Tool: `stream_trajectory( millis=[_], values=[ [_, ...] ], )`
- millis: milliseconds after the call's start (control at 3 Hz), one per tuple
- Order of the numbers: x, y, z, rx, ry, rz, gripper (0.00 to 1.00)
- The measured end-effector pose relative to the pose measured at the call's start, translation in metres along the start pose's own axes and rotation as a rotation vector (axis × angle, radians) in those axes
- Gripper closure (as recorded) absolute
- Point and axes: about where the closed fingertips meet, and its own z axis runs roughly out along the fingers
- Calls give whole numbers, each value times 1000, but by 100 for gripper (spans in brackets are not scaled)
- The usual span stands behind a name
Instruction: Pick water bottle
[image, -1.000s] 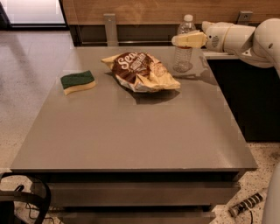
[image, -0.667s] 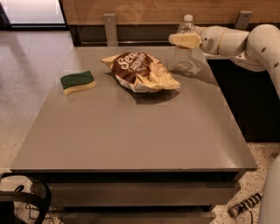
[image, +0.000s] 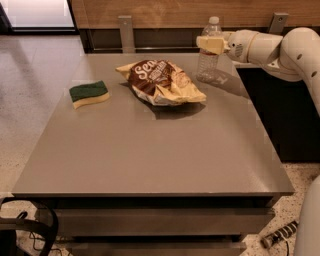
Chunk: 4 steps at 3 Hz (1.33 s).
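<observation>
The water bottle (image: 209, 67) is a small clear ribbed bottle with a white cap. It stands upright at the far right of the grey table (image: 150, 150), just behind the chip bag's right end. My gripper (image: 211, 44) reaches in from the right on a white arm. It is at the bottle's upper part, below the cap. The bottle's base rests on the table.
A brown and yellow chip bag (image: 161, 82) lies left of the bottle, close to it. A green and yellow sponge (image: 89, 93) lies at the far left. A wooden wall and a rail run behind the table. A dark cabinet (image: 280, 115) stands to the right.
My gripper has moved a little to the left, onto the bottle's upper part. The bottle, the bag and the sponge have not moved.
</observation>
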Motion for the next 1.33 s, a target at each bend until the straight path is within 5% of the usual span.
stream_trajectory(
  millis=[333,1000,1333],
  values=[
    [1,2,4,-6,1,1,100],
    [-40,6,-13,-7,-15,-66,100],
    [-84,6,-38,28,-41,-145,100]
  ],
)
